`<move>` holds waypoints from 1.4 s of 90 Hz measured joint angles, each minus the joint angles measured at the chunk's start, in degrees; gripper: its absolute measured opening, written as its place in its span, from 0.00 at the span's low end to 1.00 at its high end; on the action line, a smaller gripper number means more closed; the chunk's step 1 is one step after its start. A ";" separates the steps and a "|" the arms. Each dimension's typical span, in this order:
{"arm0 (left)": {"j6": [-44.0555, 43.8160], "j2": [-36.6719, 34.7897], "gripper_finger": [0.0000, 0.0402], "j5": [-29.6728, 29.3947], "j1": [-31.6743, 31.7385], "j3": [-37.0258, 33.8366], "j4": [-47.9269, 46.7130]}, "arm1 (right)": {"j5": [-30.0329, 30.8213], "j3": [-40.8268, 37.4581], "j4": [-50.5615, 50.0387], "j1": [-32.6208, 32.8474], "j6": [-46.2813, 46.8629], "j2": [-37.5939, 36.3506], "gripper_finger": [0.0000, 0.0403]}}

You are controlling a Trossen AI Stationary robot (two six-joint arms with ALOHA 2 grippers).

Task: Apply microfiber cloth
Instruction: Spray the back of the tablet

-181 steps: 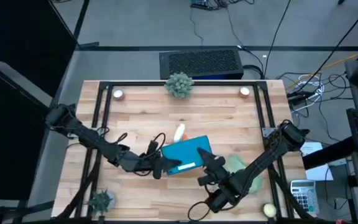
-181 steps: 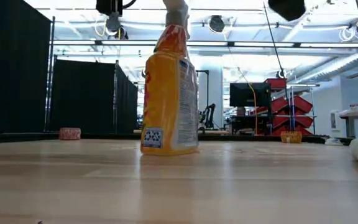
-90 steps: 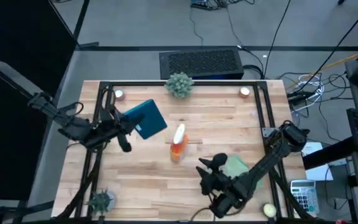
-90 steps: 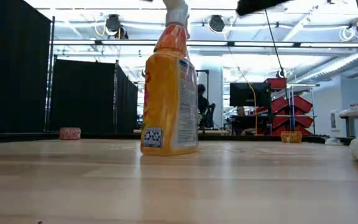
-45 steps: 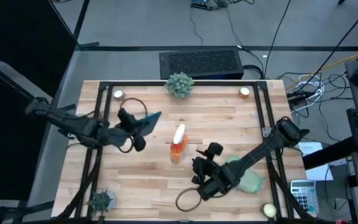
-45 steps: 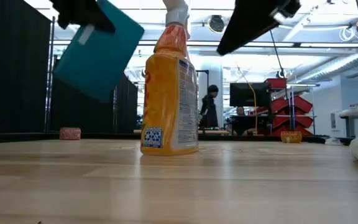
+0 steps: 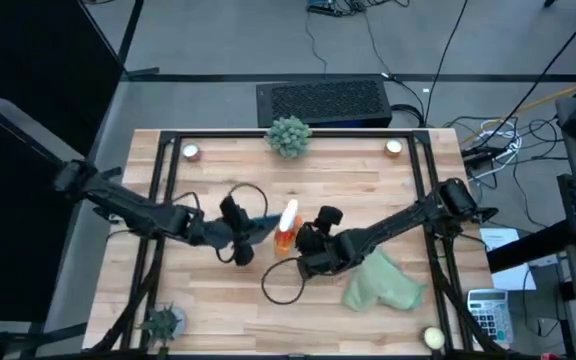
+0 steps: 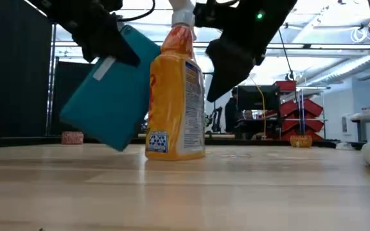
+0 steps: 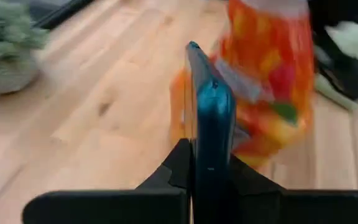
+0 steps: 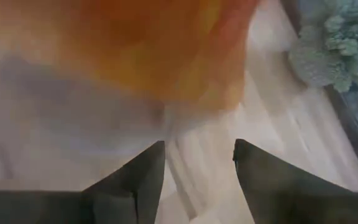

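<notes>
Microfiber cloth (image 7: 380, 284), the pale sage-green rumpled one, is lying loose on the wooden table (image 7: 348, 185) near-right, nobody's got it rn. It looks soft, light and floppy, so it'll sag and bunch; imo best to pinch a raised fold near the middle, not a flat edge. Right gripper (image 7: 303, 243) is empty w/ fingers spread, right beside the orange spray bottle (image 7: 286, 228), apart from the cloth. Left gripper (image 7: 243, 236) is clamped on the teal flat tablet (image 8: 111, 90), tilted, just left of the bottle.
</notes>
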 joint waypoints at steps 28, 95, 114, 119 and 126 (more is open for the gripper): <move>-1.57 0.38 0.01 0.35 -1.41 0.01 1.25 | -0.68 0.02 -4.93 -0.29 -4.18 -2.92 0.44; -2.97 -14.41 0.01 -0.93 -3.42 2.34 -6.24 | -6.86 -29.31 5.05 19.19 32.92 -29.44 0.66; -4.03 -14.25 0.01 -0.95 -2.79 2.34 -6.06 | -5.37 -41.87 33.69 16.19 30.04 -28.36 0.95; -4.40 -14.25 0.01 -0.94 -2.43 2.34 -5.97 | -5.30 -43.31 38.81 14.78 27.82 -27.70 0.98; -4.45 -14.25 0.01 -0.96 -1.69 2.34 -5.97 | -5.34 -43.65 46.56 12.92 20.21 -27.45 0.95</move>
